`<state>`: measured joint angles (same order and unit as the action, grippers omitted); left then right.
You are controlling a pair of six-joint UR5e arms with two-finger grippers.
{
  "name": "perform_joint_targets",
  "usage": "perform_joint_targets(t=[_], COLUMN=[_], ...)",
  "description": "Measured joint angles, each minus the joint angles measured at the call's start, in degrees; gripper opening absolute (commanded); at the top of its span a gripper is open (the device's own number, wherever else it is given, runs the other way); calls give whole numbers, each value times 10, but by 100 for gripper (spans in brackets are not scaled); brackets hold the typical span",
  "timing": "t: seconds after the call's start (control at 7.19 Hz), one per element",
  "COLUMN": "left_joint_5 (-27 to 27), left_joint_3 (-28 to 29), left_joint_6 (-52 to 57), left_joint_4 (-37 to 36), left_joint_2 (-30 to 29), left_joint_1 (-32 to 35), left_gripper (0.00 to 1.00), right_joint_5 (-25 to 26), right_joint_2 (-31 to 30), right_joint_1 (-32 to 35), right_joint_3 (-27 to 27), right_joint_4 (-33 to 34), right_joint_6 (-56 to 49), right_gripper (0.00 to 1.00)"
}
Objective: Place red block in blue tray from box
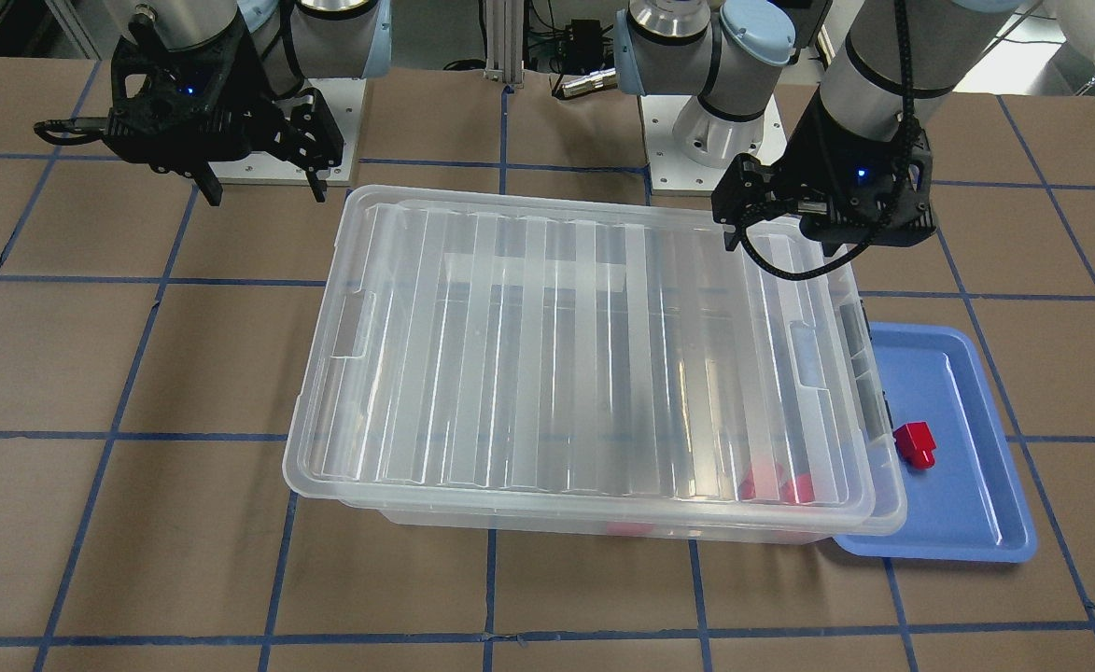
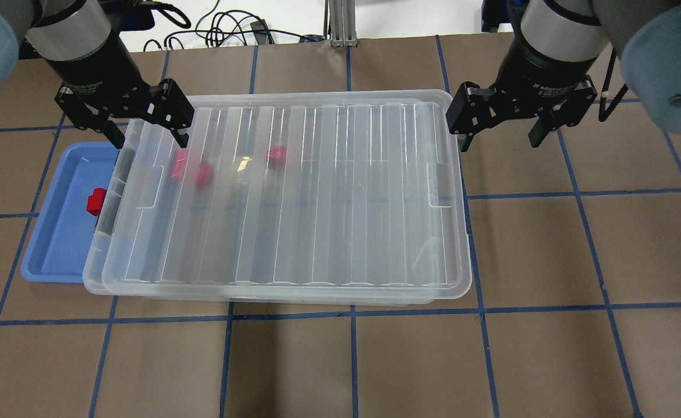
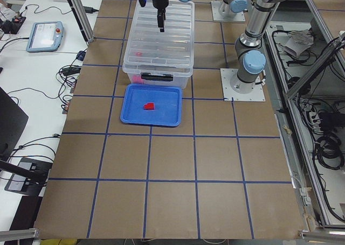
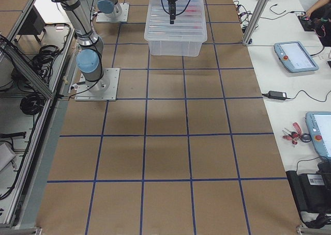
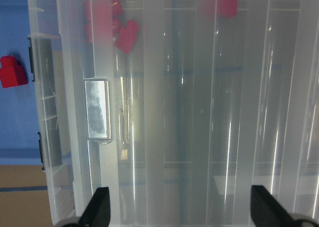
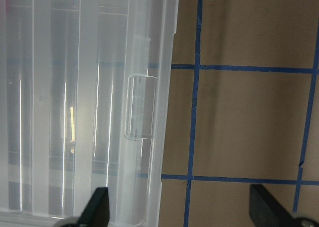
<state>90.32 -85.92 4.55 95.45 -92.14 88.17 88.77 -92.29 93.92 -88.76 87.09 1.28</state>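
The box [image 2: 294,197] is a large clear bin with its ribbed lid [image 1: 584,355] lying on it, slightly askew. Red blocks [image 2: 191,170] show blurred through the lid near its tray end, one more a little apart [image 2: 277,155]; they also show in the left wrist view [image 5: 124,35]. Another red block [image 2: 95,201] lies in the blue tray [image 2: 56,244], close to the box's grey latch; it shows too in the front view [image 1: 915,443]. My left gripper [image 2: 150,136] is open and empty above the box's tray end. My right gripper [image 2: 499,141] is open and empty beyond the box's other end.
The blue tray [image 1: 967,504] touches the box's end, partly tucked under its rim. Both arm bases [image 1: 696,140] stand on the robot's side of the box. Brown table with a blue tape grid [image 2: 479,313] surrounds everything. Teach pendants [image 4: 296,56] lie on side tables.
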Motion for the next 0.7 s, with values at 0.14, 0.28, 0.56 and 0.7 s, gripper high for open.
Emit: perform_joint_targets(t=[0.14,0.28,0.56,0.7], left_joint_5=[1,1,2,2], left_joint_3=[2,5,3,-2], left_joint_6=[3,6,7,7], left_joint_4=[0,0,1,1], left_joint_2=[2,3,5,8], left_joint_1=[-2,-8,-13,-13], left_gripper=[100,100,100,100], right_joint_5=[11,17,21,21], right_joint_2=[10,19,30,32], right_joint_1=[0,0,0,0], right_joint_3=[11,21,32,34], right_joint_4=[-2,-5,-14,-17], right_joint_6=[3,5,7,7], right_gripper=[100,100,100,100])
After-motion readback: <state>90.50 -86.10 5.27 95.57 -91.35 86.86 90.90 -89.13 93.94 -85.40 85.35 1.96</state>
